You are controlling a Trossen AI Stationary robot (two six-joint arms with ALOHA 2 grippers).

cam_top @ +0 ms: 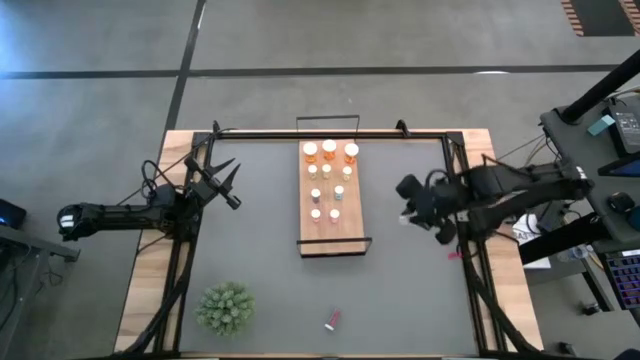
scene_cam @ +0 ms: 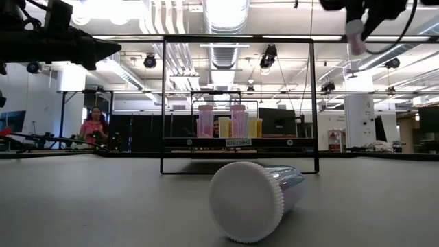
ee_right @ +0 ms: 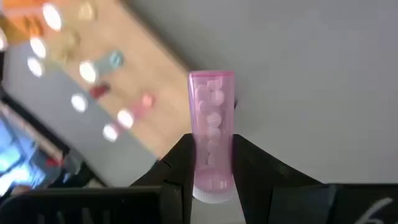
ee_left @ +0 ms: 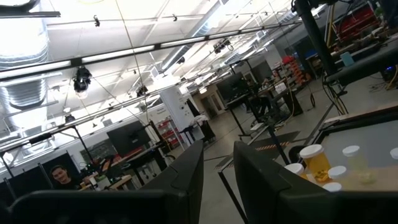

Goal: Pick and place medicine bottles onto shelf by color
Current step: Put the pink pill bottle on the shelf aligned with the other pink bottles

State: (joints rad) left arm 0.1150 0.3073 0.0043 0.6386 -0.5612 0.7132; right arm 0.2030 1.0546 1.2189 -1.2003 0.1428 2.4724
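Observation:
The light-wood shelf (cam_top: pixel 333 200) lies at the table's middle. Several white-capped bottles stand on it, orange ones (cam_top: pixel 329 150) at its far end and slimmer ones nearer. My right gripper (cam_top: pixel 410 210) hangs right of the shelf, high above the table, shut on a pink bottle (ee_right: pixel 212 118). Another pink bottle (cam_top: pixel 331 320) lies on its side near the table's front edge, its white cap (scene_cam: pixel 245 202) facing the low camera. My left gripper (cam_top: pixel 226 178) is open and empty, raised at the table's left, left of the shelf. My right gripper pinches the pink bottle between its two fingers (ee_right: pixel 180 168), on the body just by the white cap end (ee_right: pixel 211 186). The bottle lies along the fingers, its bottom end pointing away from the wrist toward the table. It is lifted clear, high above the table (scene_cam: pixel 355 36).
A green spiky plant (cam_top: pixel 226 307) stands at the near left. A small pink item (cam_top: pixel 453 255) lies by the table's right rail. A black wire frame (cam_top: pixel 330 130) runs around the table's edges. A person (scene_cam: pixel 91 127) stands in the room beyond.

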